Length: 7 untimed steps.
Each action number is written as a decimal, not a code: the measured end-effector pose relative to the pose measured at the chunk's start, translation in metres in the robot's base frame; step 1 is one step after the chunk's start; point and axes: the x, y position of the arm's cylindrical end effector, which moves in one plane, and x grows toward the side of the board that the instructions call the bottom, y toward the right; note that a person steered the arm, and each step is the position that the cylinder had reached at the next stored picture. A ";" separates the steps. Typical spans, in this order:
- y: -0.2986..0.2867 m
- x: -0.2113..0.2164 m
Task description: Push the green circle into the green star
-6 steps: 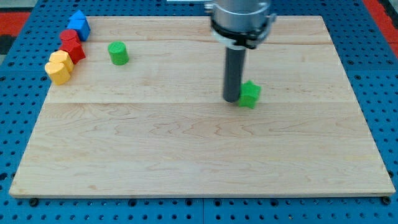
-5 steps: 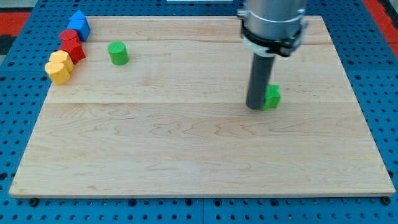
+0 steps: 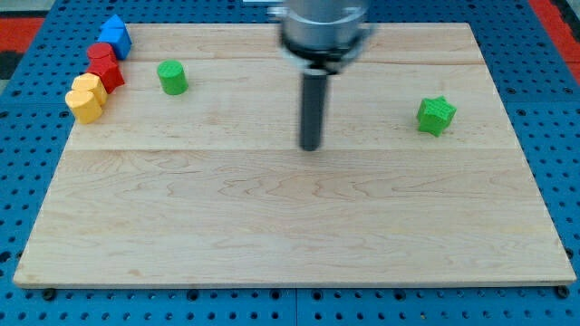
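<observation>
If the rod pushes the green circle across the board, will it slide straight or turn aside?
The green circle stands upright and squat, so it probably slides without tipping. Its round side may slip off my tip if pushed off-centre. The wooden board looks smooth.

**No readable text on the board**

No lettering, label, brand, number or sign can be read anywhere in the camera view: none on the wooden board (image 3: 272,226), none on the coloured blocks, none on the dark rod.
</observation>
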 end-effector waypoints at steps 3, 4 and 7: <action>-0.161 -0.095; -0.159 -0.108; -0.184 -0.159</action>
